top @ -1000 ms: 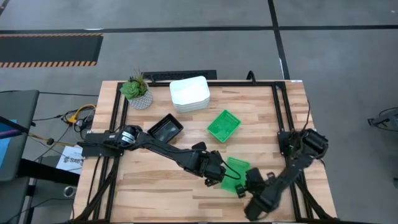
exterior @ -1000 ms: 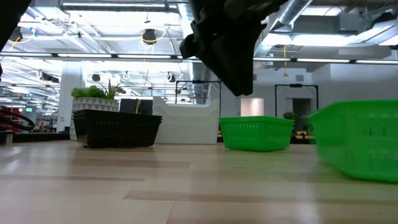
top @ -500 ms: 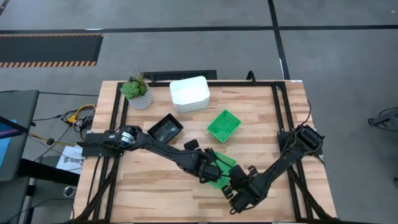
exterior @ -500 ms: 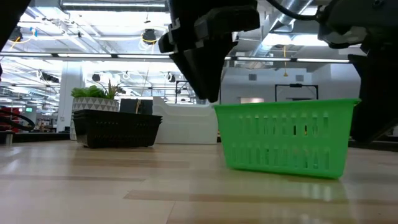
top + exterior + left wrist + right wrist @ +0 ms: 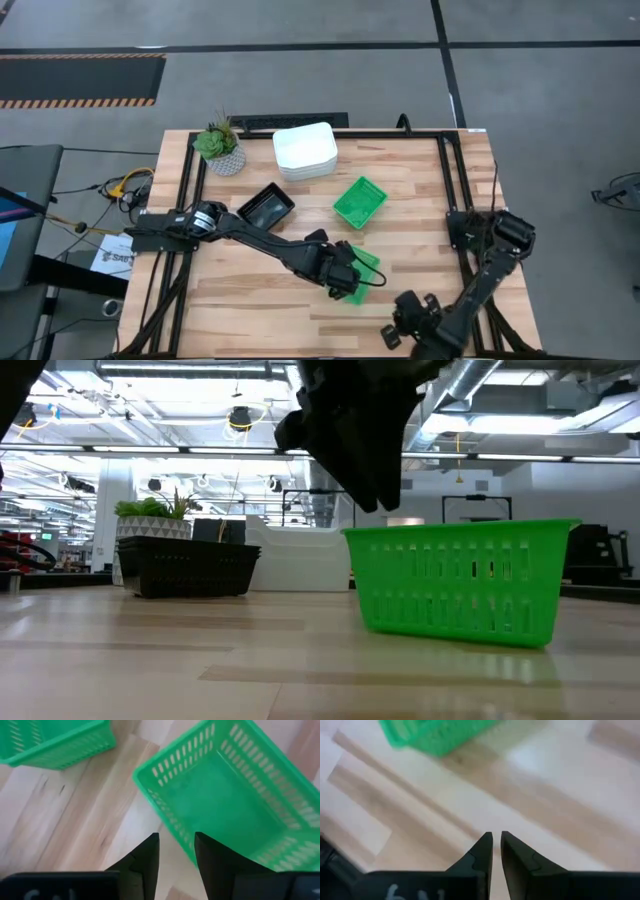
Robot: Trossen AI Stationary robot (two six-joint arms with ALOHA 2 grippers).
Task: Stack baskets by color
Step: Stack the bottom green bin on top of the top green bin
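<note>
A green basket [image 5: 367, 260] rests flat on its base on the wooden table near the front middle; it also shows in the low view [image 5: 460, 580]. My left gripper [image 5: 176, 851] is open and points steeply down over the basket's left end, both fingertips still above its rim. My right gripper [image 5: 403, 324] is shut and holds nothing, off the basket's near right side by the table's front edge. A second green basket [image 5: 360, 200], a black basket [image 5: 266, 206] and a white basket stack [image 5: 305, 150] stand farther back. My left gripper hovers above the green basket's short mesh wall [image 5: 186, 851], its fingertips higher than the rim, coming from above and slanting down. Bare wood shows between the outer finger [image 5: 150, 855] and the wall. Neither finger touches the wall.
A small potted plant [image 5: 220, 148] stands at the far left corner. Black frame rails [image 5: 452, 190] run along the table's left and right sides. Bare wood lies along the front left [image 5: 250, 295].
The near green basket has slid along the table toward the left and turned a little, ending under my left gripper. My right gripper went in toward the basket's near side, then drew back toward the table's near right corner. It has stayed shut.
</note>
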